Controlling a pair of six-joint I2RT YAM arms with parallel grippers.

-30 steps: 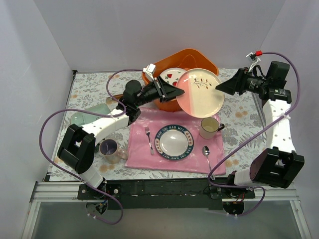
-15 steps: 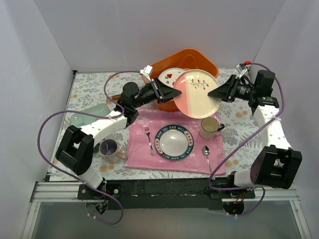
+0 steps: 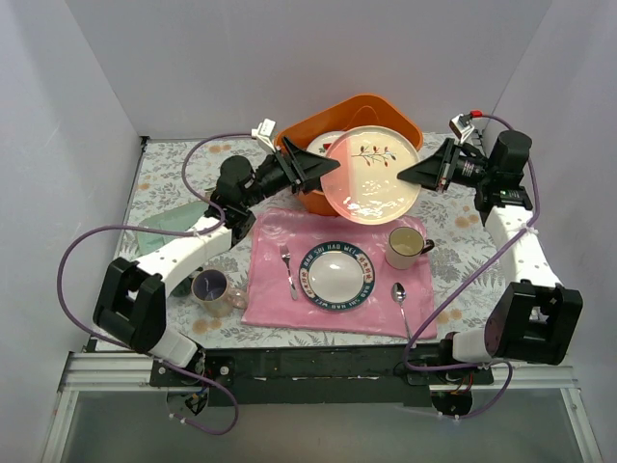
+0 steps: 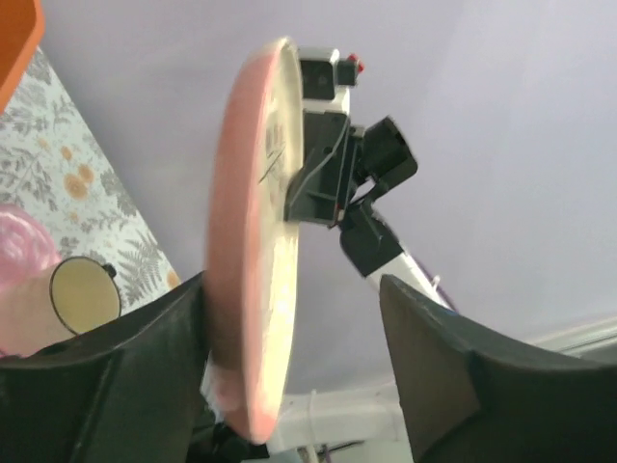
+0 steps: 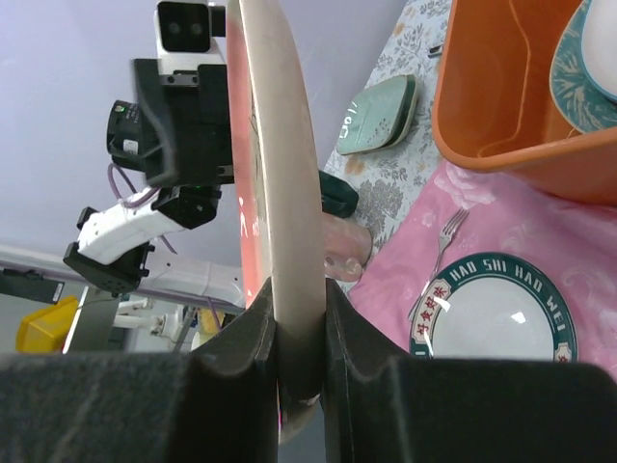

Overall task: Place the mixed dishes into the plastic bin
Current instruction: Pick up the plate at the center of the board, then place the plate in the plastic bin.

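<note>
Breakage risk: mug (image 3: 405,247) and lettered plate (image 3: 335,272) sit at 6 o'clock of the tilted pink plate (image 3: 374,176), held over the near rim of the bin (image 3: 403,118). Only the right gripper (image 3: 413,175) clamps it, at 3 o'clock; the left gripper (image 3: 323,166), at 9 o'clock, seems to have its jaws apart, so the plate could pivot and drop

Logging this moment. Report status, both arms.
Right gripper shut on pink plate, at rim. Left gripper open, straddling opposite rim. Plate tilted over near wall of bin, not in. White plate already inside.
</note>
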